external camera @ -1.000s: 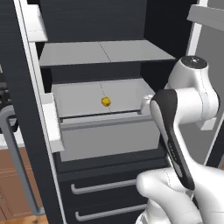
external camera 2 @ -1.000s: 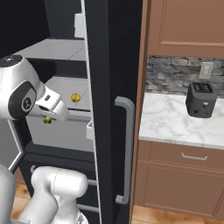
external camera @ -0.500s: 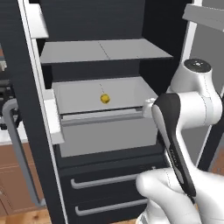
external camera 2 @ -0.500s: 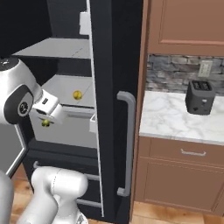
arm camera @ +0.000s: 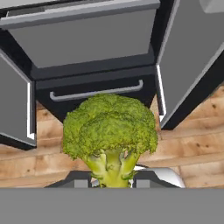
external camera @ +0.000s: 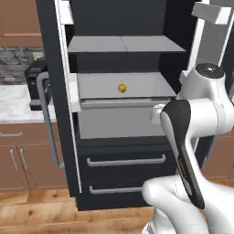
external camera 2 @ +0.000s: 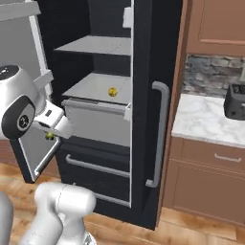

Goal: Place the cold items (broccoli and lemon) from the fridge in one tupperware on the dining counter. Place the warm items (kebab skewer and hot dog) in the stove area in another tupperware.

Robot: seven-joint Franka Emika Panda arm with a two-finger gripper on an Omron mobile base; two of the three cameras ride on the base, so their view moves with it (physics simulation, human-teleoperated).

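Note:
My gripper is shut on the pale stem of the broccoli, whose green head stands up in front of the hand camera. In the right base view the broccoli is a small green patch under the hand, low and to the left of the fridge, outside its shelves. The lemon is small and yellow. It lies on the middle shelf of the open fridge, and in the right base view the lemon sits well above and to the right of the hand.
The fridge's open doors flank the shelves, and one bears a long grey handle. Two dark drawers sit below. A marble counter with a dark toaster lies to the right. Wooden floor lies under the hand.
The whole picture has shifted in both base views, so the base has moved relative to the fridge. The gripper stays shut on the broccoli, now lower and further from the shelves.

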